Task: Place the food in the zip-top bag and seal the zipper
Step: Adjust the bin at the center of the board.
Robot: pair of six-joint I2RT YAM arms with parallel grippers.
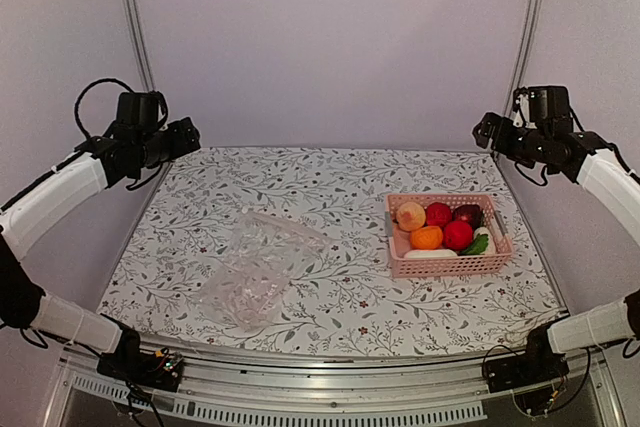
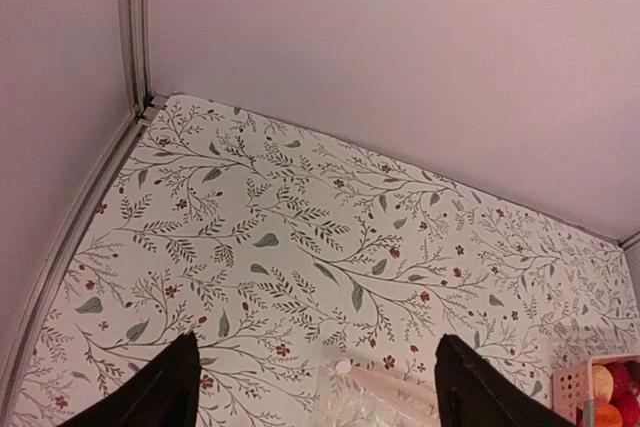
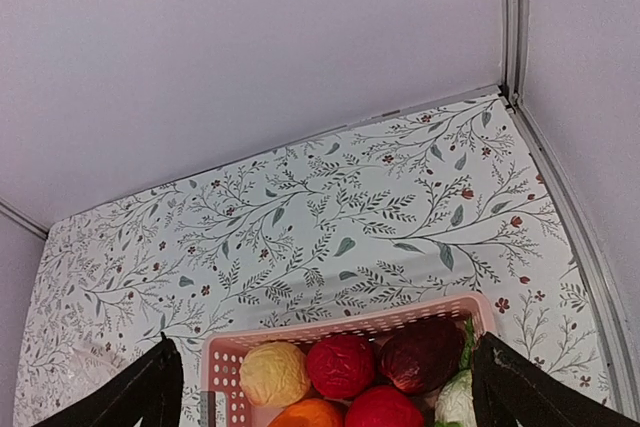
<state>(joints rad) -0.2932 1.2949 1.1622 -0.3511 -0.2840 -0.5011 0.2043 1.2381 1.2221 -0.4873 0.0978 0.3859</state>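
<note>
at the left gripper (image 1: 185, 135): released, spread wide, clasping nothing. held high over the far left corner of the table (image 1: 330, 182), well apart from everything on it. between its dark fingers (image 2: 160, 392) in the wrist view, only leaf-printed cloth and, at the bottom edge, a corner of the zip-top bag (image 2: 365, 402).

at the right gripper (image 1: 487, 132): likewise released, spread wide, clasping nothing. held high over the far right corner, above and beyond the pink basket (image 1: 447, 265). between its fingers (image 3: 150, 392) in the wrist view, the far rim of that basket and the tops of the food (image 3: 342, 365).

outward to the food: all inside the basket. along the far row, a yellow-tan ball (image 1: 410, 215), a red ball (image 1: 438, 213) and a dark purple ball (image 1: 467, 214), side by side. in front, an orange ball (image 1: 426, 237) and a second red ball (image 1: 457, 234), with a green piece (image 1: 476, 245) just to their right and a white oblong piece (image 1: 430, 254) along the near wall.

left of the basket and well apart from it, the zip-top bag, lying flat and crinkled near the middle of the table. along its far edge, the zipper (image 1: 290, 226), slanting down to the right; open or sealed, cannot tell.
</note>
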